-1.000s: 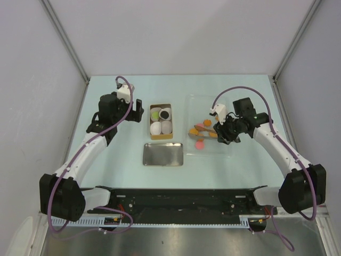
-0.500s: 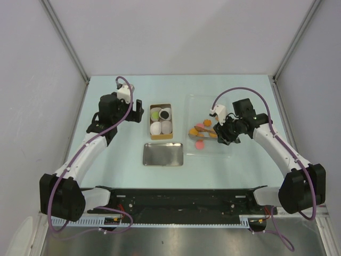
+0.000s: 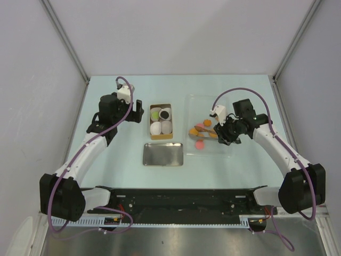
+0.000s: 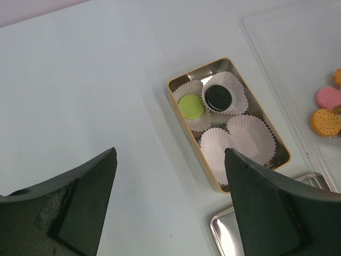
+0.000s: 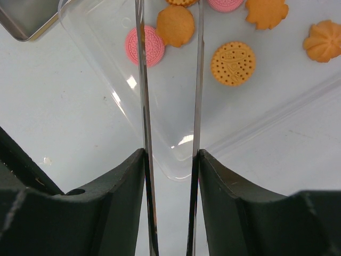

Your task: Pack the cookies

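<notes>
The left gripper (image 4: 170, 154) hangs above the pale blue-green table (image 4: 80, 80), to the left of the gold rectangular metal tin (image 4: 198, 71). Its jaws are spread wide and nothing is between them.

The tin holds four white pleated paper cups (image 4: 250, 137). A green round cookie (image 4: 191, 106) lies in one of the far cups and a black round cookie (image 4: 217, 96) lies in the cup beside it. The two near cups have no cookie inside. The silver rectangular metal lid (image 3: 163, 154) lies flat on the table, just in front of the tin.

The right gripper (image 5: 170, 154) is over the near corner of the clear flat plastic tray (image 5: 176, 117), which lies to the right of the tin. Its jaws pinch a pair of thin metal tongs (image 5: 141, 90), one blade against each jaw. The blades run out over the tray toward the loose cookies, and their tips leave the wrist view at the top, so it is not possible to tell if they hold something.

On the tray lie a pink round cookie (image 5: 145, 45) beside the left blade, a plain orange round cookie (image 5: 176, 25) between the blades, a dotted orange round cookie (image 5: 232, 56) to the right, and some more orange ones farther away.
</notes>
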### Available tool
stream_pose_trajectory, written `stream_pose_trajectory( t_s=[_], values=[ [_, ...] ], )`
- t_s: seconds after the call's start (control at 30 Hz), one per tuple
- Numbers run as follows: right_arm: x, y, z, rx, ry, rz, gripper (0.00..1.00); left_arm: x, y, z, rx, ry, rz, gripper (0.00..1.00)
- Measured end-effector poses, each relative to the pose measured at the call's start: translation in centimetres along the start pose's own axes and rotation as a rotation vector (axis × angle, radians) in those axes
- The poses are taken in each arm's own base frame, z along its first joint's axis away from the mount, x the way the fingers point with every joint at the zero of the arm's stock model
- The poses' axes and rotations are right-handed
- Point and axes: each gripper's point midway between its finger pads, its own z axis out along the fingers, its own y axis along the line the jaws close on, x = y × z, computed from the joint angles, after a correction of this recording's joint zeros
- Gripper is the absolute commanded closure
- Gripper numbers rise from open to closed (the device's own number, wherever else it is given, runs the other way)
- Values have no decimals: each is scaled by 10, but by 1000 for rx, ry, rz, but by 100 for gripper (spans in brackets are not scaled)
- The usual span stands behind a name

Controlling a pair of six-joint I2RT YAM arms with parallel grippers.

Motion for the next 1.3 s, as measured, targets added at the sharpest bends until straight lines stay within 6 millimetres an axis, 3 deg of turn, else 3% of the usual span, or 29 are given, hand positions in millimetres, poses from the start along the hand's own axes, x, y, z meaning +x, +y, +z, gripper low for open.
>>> stream_pose_trajectory(
  t_s=[0.87,1.3],
  values=[
    [3,-4,-1,10,1,2,53,0,0,0,0,0,0,13],
    [-6,0,11,-1,-6,-36,53,0,0,0,0,0,0,13]
  ],
)
